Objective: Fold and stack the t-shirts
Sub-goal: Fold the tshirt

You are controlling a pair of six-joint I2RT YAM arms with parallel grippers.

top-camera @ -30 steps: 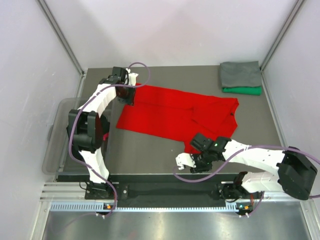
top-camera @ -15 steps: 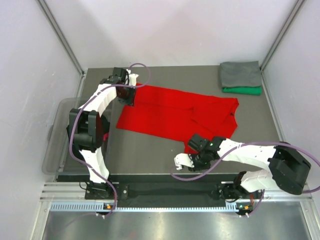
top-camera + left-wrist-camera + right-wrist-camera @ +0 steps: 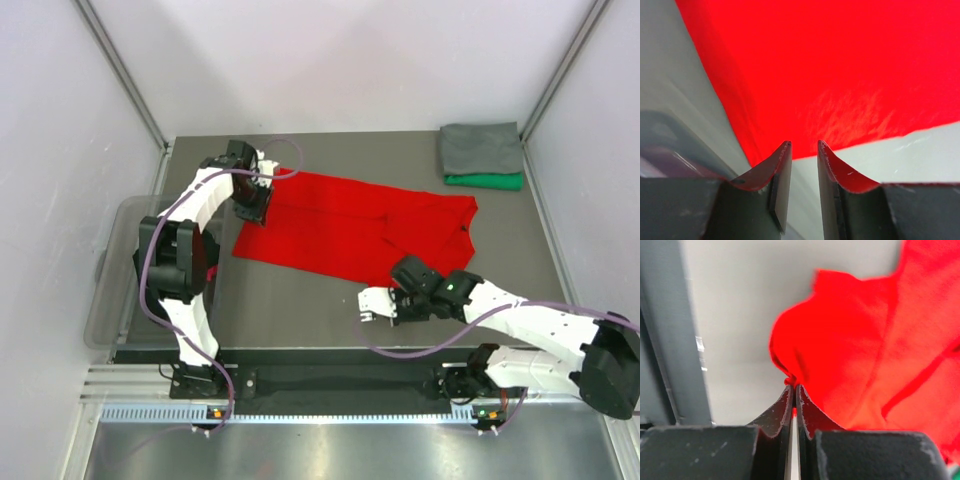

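While the dark grey table [image 3: 300,300] carries everything, the biggest thing on it is the bright red t-shirt [image 3: 340,225]. It lies spread out and mostly flat across the middle of the table, from the far left part to right of the centre, with some folds on its right half. Beside the left edge of the table stands the translucent grey tub [image 3: 115,290], partly behind the left arm. In the far right corner, well apart from the red one, a folded grey t-shirt [image 3: 480,148] lies on top of a folded green t-shirt [image 3: 485,181], of which only the near edge shows.

The left gripper [image 3: 250,208] is over the left side of the red t-shirt. In its wrist view the two fingers [image 3: 780,165] stand a little apart, with a narrow gap and nothing between them, and the red cloth and its hem are just beyond the tips.

The right gripper [image 3: 793,386] is near the front edge of the table. Its fingers are pressed together and pinch a small bunch of the red cloth at the near edge of the shirt.
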